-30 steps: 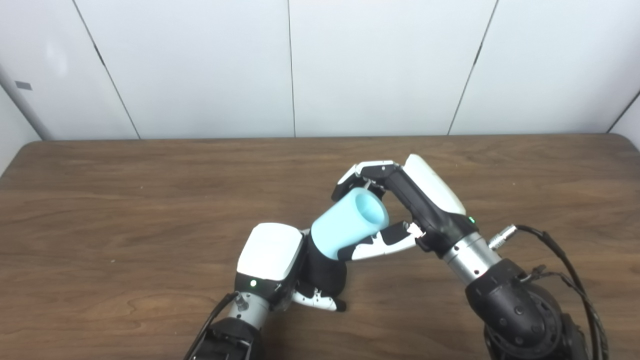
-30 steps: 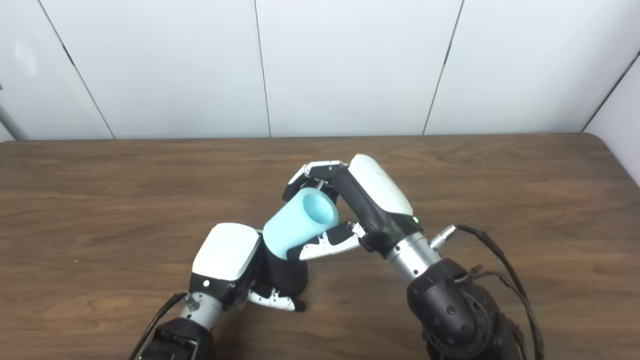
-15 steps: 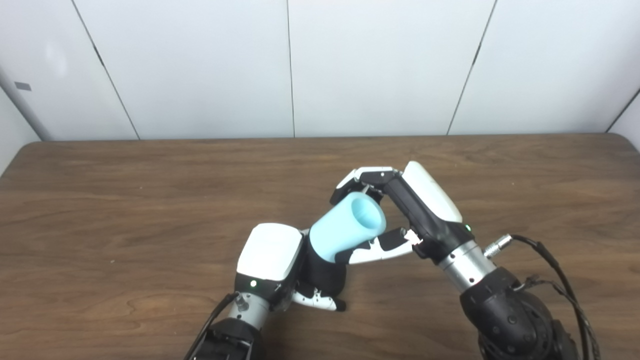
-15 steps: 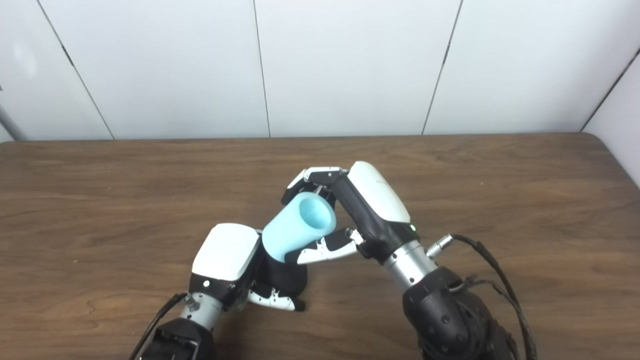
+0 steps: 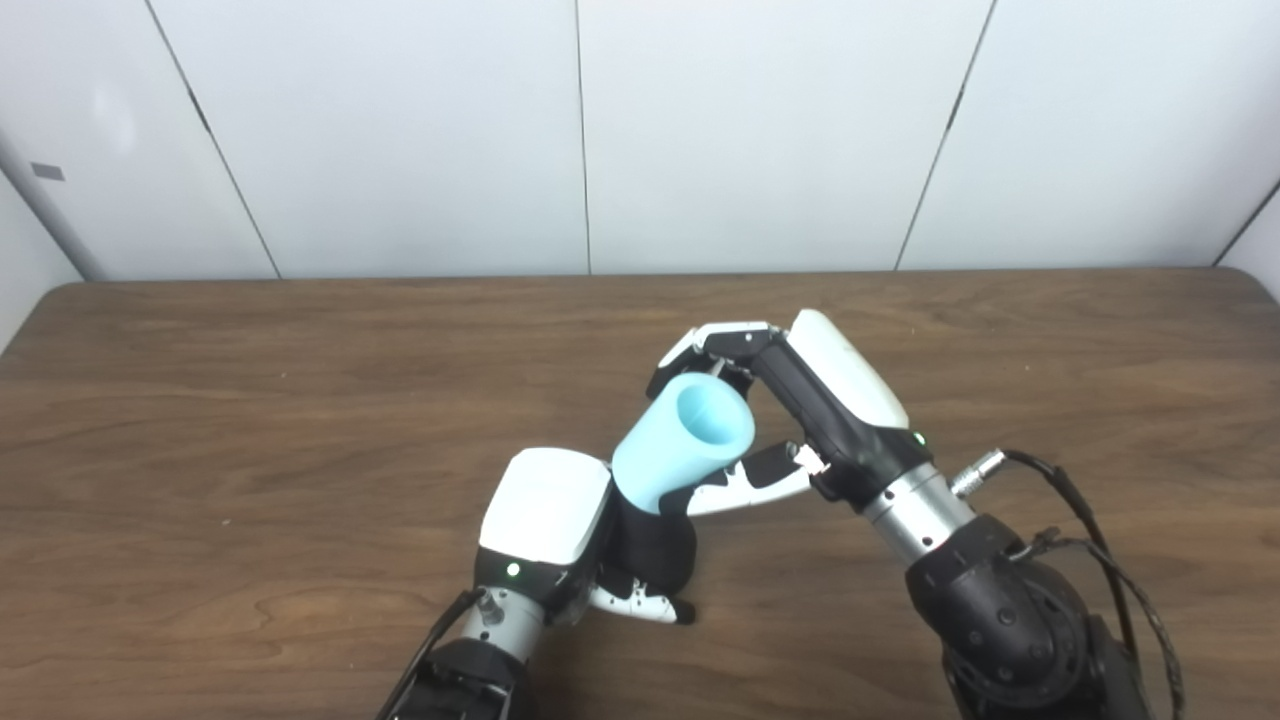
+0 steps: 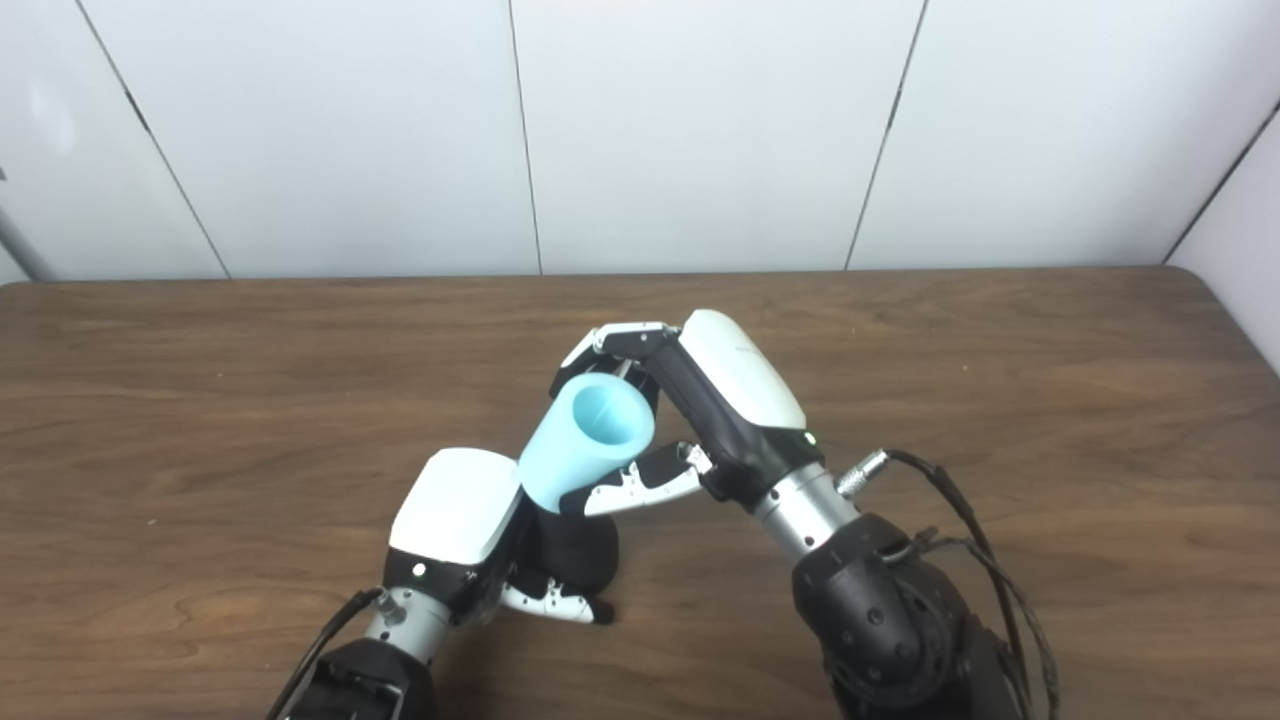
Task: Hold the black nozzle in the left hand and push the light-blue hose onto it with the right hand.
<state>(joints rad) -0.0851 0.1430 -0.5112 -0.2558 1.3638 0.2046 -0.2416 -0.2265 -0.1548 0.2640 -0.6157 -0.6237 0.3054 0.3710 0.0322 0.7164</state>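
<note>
The light-blue hose is a short wide tube, tilted, with its open mouth facing up and to the right. My right hand is shut on the light-blue hose, fingers over its far rim and thumb under its near side. The hose's lower end meets the black nozzle, which stands near the table's front middle. My left hand is shut on the black nozzle, its white back facing me and hiding most of the nozzle. In the right eye view the light-blue hose leans over the black nozzle in the same way.
The brown wooden table stretches wide on both sides of the hands. White wall panels rise behind its far edge. A black cable loops off my right forearm at the lower right.
My right hand has swung left and tipped the hose more upright over the nozzle, its mouth turning upward. My left hand has stayed nearly still on the nozzle.
</note>
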